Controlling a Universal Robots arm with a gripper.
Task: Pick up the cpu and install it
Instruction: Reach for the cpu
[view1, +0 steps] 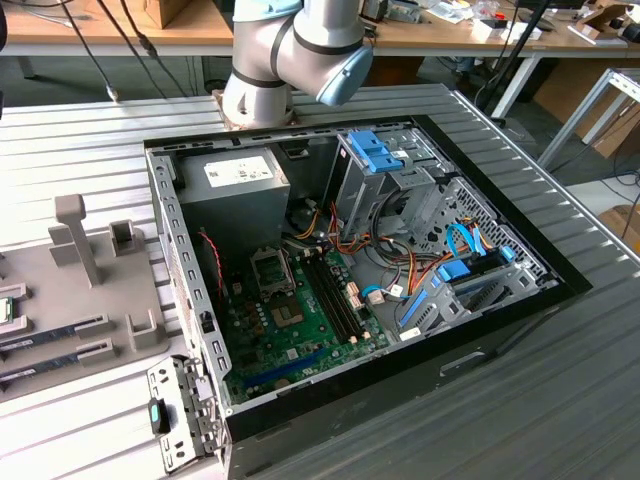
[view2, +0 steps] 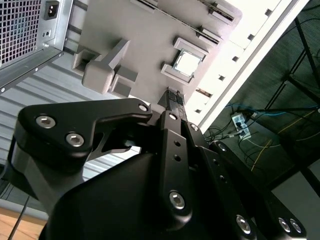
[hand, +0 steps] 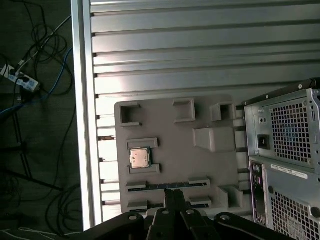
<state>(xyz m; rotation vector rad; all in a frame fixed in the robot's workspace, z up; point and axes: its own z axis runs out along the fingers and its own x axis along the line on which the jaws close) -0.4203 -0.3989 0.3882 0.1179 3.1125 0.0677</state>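
The cpu (hand: 139, 158) is a small square chip with a silver top. It lies flat between two grey brackets on the grey holder tray (hand: 170, 145), and in the second wrist view the cpu (view2: 187, 63) sits in the same seat. My gripper (hand: 173, 196) hangs well above the tray, with its black fingers pressed together and nothing between them. In the second wrist view the gripper (view2: 173, 96) is a short way off the chip, apart from it. The silver socket frame (view1: 272, 268) sits on the green motherboard (view1: 300, 325) inside the open computer case.
The open case (view1: 500, 300) lies on a ribbed metal table (view1: 80, 130), next to the grey tray (view1: 90, 300). A memory stick (hand: 165, 185) rests in a tray slot. Grey posts (view1: 78, 235) rise from the tray. Cables and a power strip (hand: 22, 80) lie on the floor beyond the table edge.
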